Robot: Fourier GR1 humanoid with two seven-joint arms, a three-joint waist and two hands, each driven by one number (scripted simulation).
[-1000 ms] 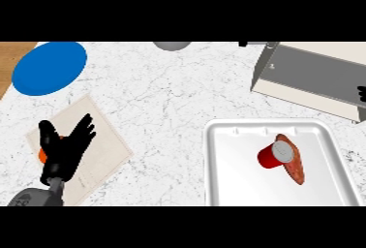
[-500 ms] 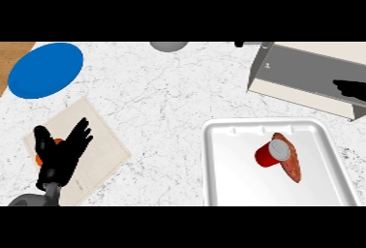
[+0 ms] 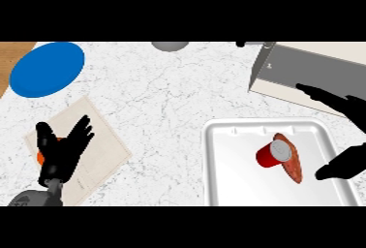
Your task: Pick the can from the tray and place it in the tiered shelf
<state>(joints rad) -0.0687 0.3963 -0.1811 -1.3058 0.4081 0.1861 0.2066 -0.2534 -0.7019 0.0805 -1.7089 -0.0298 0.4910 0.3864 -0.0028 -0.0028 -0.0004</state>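
Can (image 3: pixel 274 153), red with a silvery top, stands upright in the white tray (image 3: pixel 236 189), beside an orange-brown food item (image 3: pixel 293 167). We see our right hand (image 3: pixel 348 138) spread wide over the tray's right edge, holding nothing, just below the tiered shelf (image 3: pixel 307 72). Our left hand (image 3: pixel 63 147) rests with straight fingers over the beige board (image 3: pixel 107 145), near the blue plate (image 3: pixel 46 69).
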